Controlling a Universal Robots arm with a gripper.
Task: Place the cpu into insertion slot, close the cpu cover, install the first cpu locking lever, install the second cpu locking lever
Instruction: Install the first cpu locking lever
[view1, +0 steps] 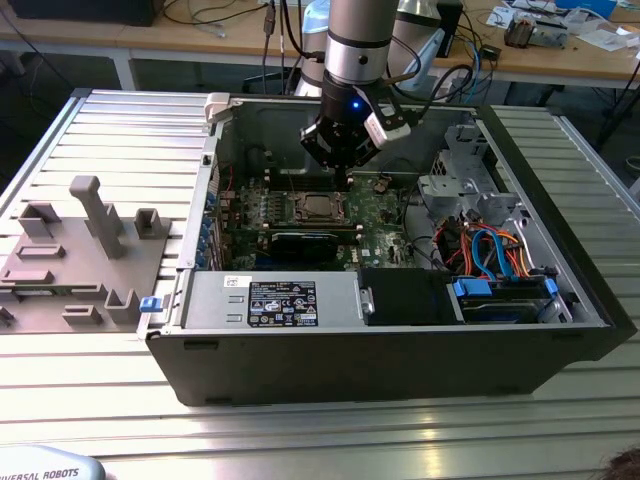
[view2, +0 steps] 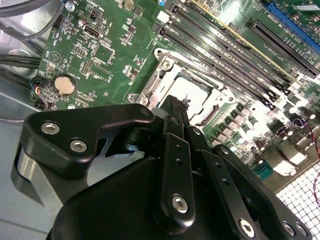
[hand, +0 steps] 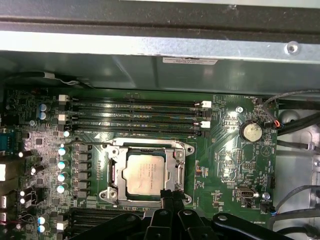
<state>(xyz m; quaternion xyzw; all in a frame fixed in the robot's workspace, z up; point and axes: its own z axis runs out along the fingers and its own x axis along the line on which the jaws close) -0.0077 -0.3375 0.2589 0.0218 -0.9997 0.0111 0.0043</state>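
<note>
Here, a computer case (view1: 400, 350) apparently rests on ribbed metal table (view1: 90, 400).

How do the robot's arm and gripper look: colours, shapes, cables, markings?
In the exterior view the arm is a silvery-grey cylinder with a black band, carrying a small blue light and a white-and-black part near the wrist. Dark cables hang behind it. The gripper is matte black, built of flat, rounded links joined by silver screws, ending in slim black fingers.

The cpu (hand: 144, 172) has a dull silvery metal top, framed by the shinier metal cpu cover (hand: 178, 172) on a glossy green circuit board (hand: 225, 165).
</note>
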